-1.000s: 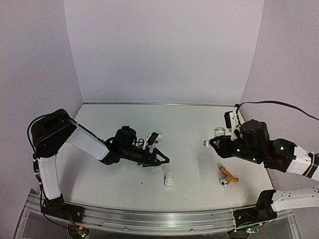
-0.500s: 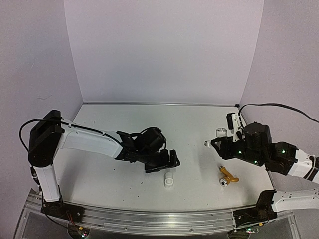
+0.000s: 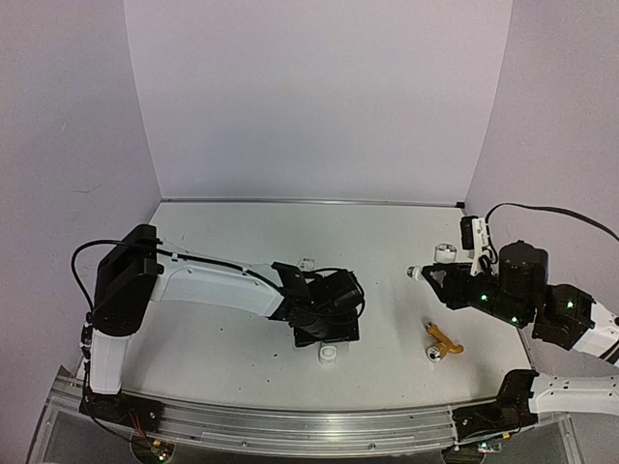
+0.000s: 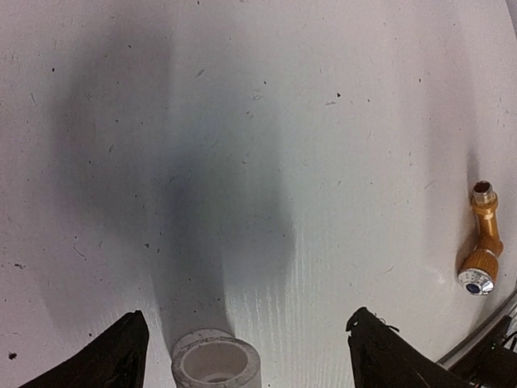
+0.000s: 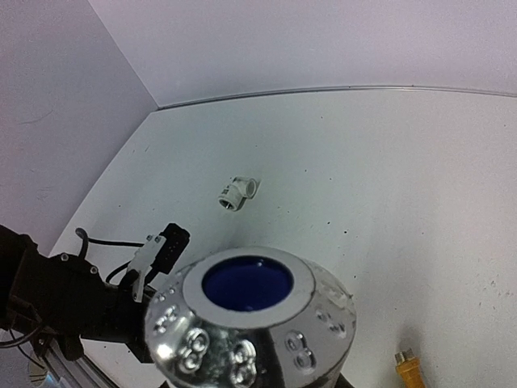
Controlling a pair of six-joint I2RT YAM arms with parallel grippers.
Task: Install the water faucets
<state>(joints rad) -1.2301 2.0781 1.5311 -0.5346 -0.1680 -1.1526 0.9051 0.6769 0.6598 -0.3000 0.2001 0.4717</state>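
Observation:
My right gripper (image 3: 435, 280) is shut on the white faucet (image 3: 445, 253) and holds it above the table. The faucet's silvery knob (image 3: 413, 274) points up. In the right wrist view this knob with its blue cap (image 5: 246, 315) fills the foreground and hides my fingers. The yellow-gold faucet (image 3: 442, 342) lies on the table at the front right and also shows in the left wrist view (image 4: 482, 250). My left gripper (image 3: 327, 333) is open and empty. Its fingers (image 4: 121, 356) straddle a stubby white pipe fitting (image 4: 216, 361) that stands upright on the table.
A white elbow fitting (image 3: 307, 263) lies behind the left arm and also shows in the right wrist view (image 5: 239, 192). The straight fitting (image 3: 329, 355) stands near the front middle. Purple walls close in the back and both sides. A metal rail (image 3: 290, 425) runs along the front edge.
My left arm has swung right and forward, from beside the elbow fitting to over the upright fitting. My right arm has drawn back to the right with the white faucet.

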